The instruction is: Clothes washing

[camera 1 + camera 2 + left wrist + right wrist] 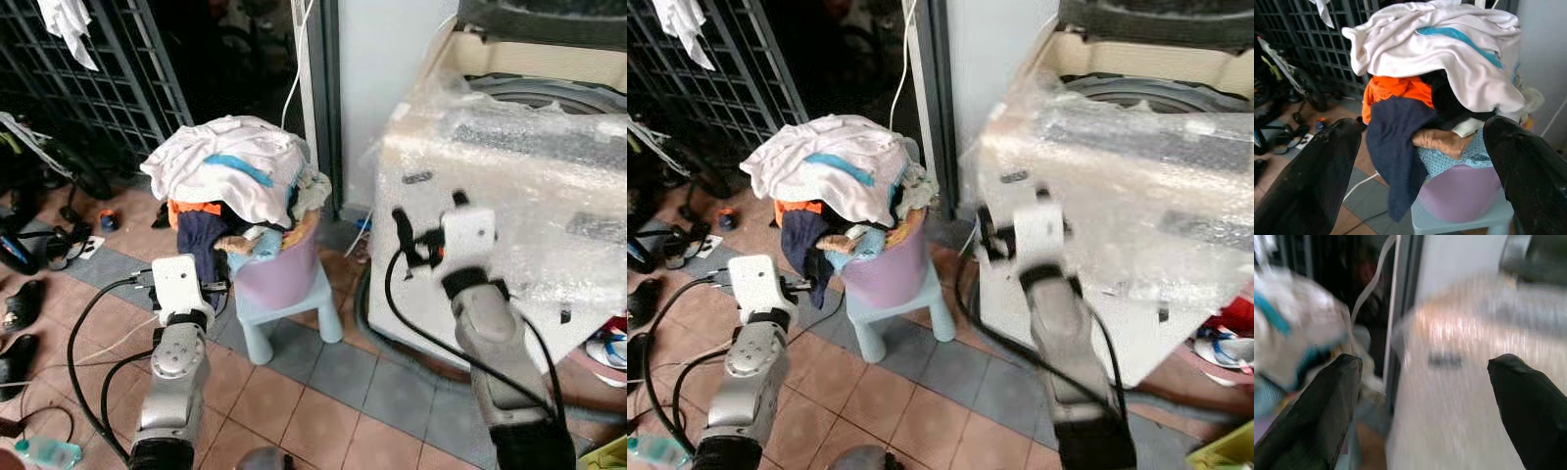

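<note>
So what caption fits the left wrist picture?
Open left gripper facing a purple plastic basket heaped with white, orange and navy clothes.

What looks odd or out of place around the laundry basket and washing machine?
The pink basket sits on a small stool, overfilled, with clothes spilling over its rim. The washing machine is wrapped in clear plastic film.

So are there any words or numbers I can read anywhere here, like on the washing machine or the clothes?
No words or numbers can be read.
Washing machine: wrapped in plastic film; the dark marks on its front are too blurred to read.
White garment on top of the pile: only a plain blue stripe, no letters.
Lilac basket: no label visible.
</note>
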